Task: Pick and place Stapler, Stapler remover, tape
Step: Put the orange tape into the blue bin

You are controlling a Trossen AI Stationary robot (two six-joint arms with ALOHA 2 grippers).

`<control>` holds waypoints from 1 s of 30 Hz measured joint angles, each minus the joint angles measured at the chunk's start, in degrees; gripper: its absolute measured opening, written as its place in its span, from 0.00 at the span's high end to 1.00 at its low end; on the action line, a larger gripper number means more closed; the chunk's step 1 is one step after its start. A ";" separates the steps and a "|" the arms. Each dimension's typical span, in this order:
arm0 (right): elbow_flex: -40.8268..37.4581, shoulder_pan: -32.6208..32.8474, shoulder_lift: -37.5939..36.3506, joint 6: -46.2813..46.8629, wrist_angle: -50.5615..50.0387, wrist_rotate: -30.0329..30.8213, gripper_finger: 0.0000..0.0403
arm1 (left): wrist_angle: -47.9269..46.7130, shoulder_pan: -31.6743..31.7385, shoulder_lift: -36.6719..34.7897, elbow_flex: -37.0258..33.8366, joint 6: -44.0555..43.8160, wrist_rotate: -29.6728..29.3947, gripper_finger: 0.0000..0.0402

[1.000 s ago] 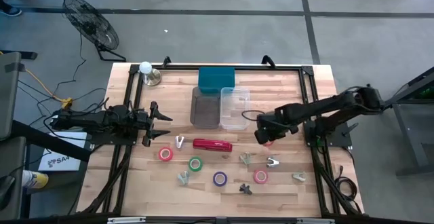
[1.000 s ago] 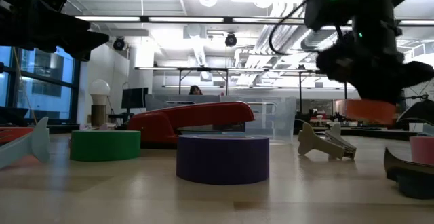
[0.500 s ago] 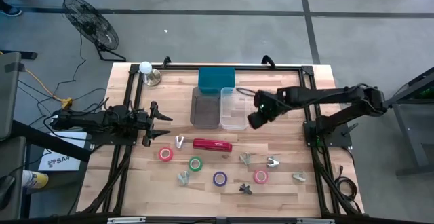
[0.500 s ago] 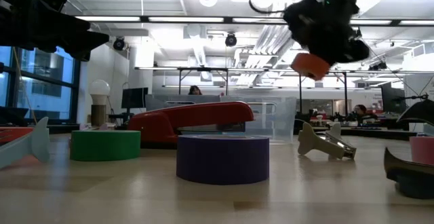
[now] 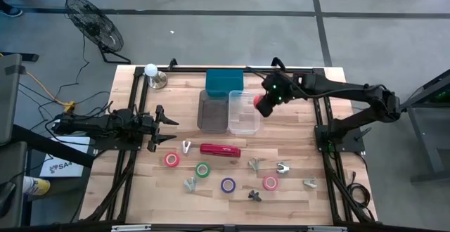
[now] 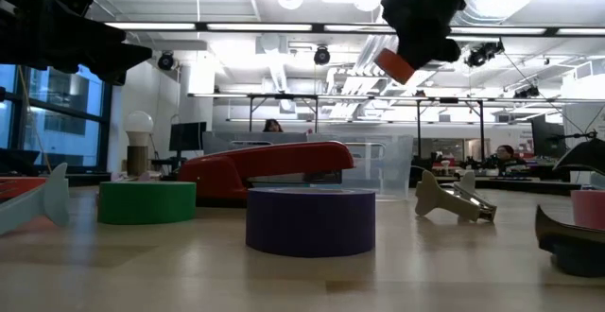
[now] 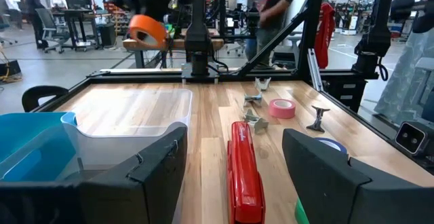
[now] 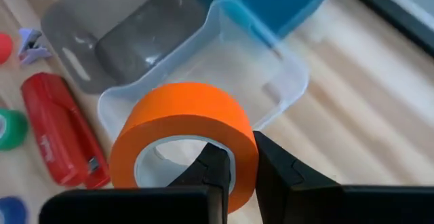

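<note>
My right gripper [image 8: 234, 166] is shut on an orange tape roll [image 8: 183, 132] and hangs in the air over the right rim of the clear bin [image 5: 243, 112]; the low view shows the roll [image 6: 395, 64] high above the table. The red stapler [image 5: 220, 150] lies flat on the wood in the middle of the table. A red roll [image 5: 171, 159], a green one [image 5: 202, 169], a purple one [image 5: 228, 185] and a pink one [image 5: 270, 183] lie flat near it. My left gripper [image 5: 171, 131] waits open at the table's left side, touching nothing. My right gripper pinches the orange roll's wall [image 8: 243, 157], with one finger [image 8: 211, 164] inside the core and the other [image 8: 271, 173] outside. The fingers slant down from above. The roll is lifted clear and tilted, above the clear bin.
A grey bin [image 5: 212, 111] stands left of the clear one, and a teal box [image 5: 224, 81] stands behind both. Several small grey staple removers [image 5: 254, 164] lie scattered among the rolls. A lamp bulb [image 5: 150, 70] stands at the far left corner. Black frame rails run along the table's sides.
My right gripper has risen and carried the orange roll from above the table's right middle toward the far edge and a little leftward, ending over the clear bin. It stays shut on the roll, which has tipped more.
</note>
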 joint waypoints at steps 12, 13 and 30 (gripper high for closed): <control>0.13 -4.82 0.00 -14.37 4.38 0.99 0.92 | 0.00 0.01 0.00 0.02 0.00 0.01 0.41; 0.13 -5.11 0.00 -15.55 4.55 0.90 0.92 | 0.00 0.01 -0.01 0.01 0.01 0.02 0.41; 0.13 -4.29 -0.02 -13.87 11.76 -1.94 0.92 | 8.09 0.02 -0.01 0.02 -2.61 -18.64 0.41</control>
